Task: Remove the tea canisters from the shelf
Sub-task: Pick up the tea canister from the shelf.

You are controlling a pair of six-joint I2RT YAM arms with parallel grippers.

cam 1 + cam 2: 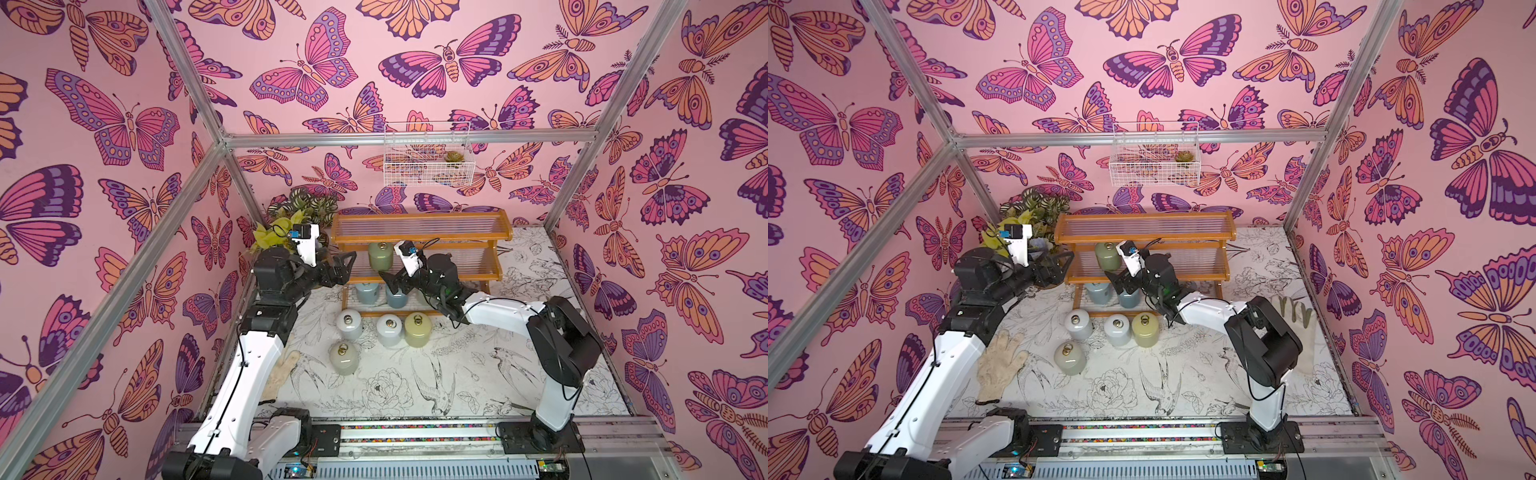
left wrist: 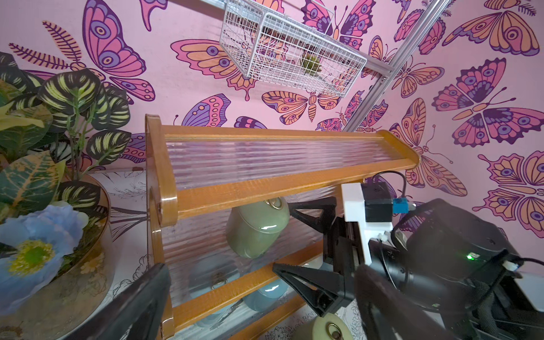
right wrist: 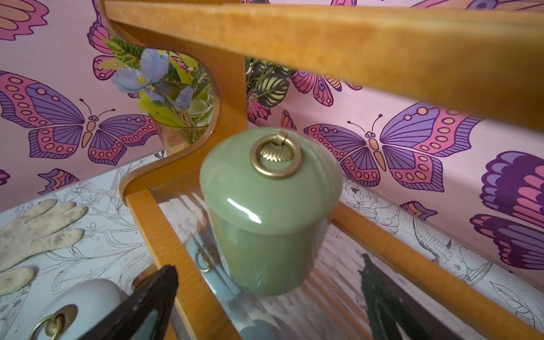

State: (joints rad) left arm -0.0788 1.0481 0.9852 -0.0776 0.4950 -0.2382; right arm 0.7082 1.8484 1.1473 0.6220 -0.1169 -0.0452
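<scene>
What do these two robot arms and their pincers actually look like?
The left arm and right arm have glossy white shells and chunky black joints, with thin black cables along them. The left gripper and right gripper are black, with two triangular fingers each. White wrist brackets carry small cameras with blue plugs.

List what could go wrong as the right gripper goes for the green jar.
The open right gripper faces the green jar on the shelf; glossy, it could slip or tip when squeezed. The top board hangs close above, so a straight lift could hit it.
</scene>
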